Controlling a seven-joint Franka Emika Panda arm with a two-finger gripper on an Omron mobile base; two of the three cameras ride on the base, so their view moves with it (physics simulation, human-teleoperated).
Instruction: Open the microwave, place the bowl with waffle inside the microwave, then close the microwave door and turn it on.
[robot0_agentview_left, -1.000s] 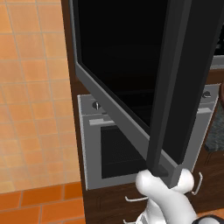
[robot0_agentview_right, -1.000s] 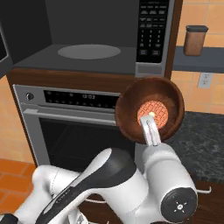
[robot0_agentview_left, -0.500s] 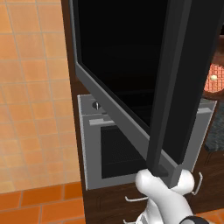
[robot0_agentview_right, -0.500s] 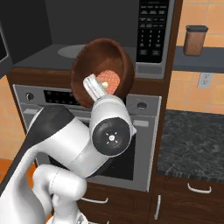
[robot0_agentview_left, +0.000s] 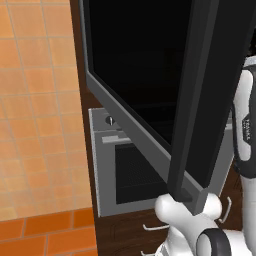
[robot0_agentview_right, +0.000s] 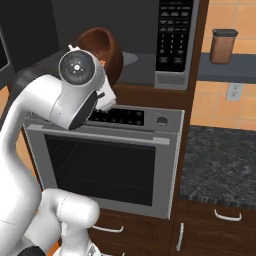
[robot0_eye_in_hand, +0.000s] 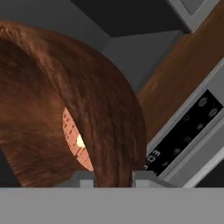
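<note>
**Bowl at the mouth of the open microwave**

The microwave (robot0_agentview_right: 125, 45) is the landmark here. Its door (robot0_agentview_left: 150, 85) hangs swung wide, the long dark bar handle (robot0_agentview_left: 192, 95) standing out at the door's free edge. The bowl (robot0_agentview_right: 102, 50) is up at the front of the cavity, just above the cavity floor and a little in from the keypad panel (robot0_agentview_right: 175, 35), with the silver oven (robot0_agentview_right: 107, 160) directly below. It is tipped, its opening turned partly sideways, and the waffle (robot0_eye_in_hand: 76, 142) shows as a pale orange patch low inside.

The gripper (robot0_eye_in_hand: 113, 177) is pinched down narrowly on the bowl's rim, one finger on each side of the wall; that grip is plain in the hand view.

My judgement: the bowl looks rigid and wooden, fairly light, unlikely to break, but smooth enough to swivel in a rim pinch. The rim is the sensible hold. The waffle rides loose, so the tilt seems the real risk; levelling before setting it down looks wise.
</note>
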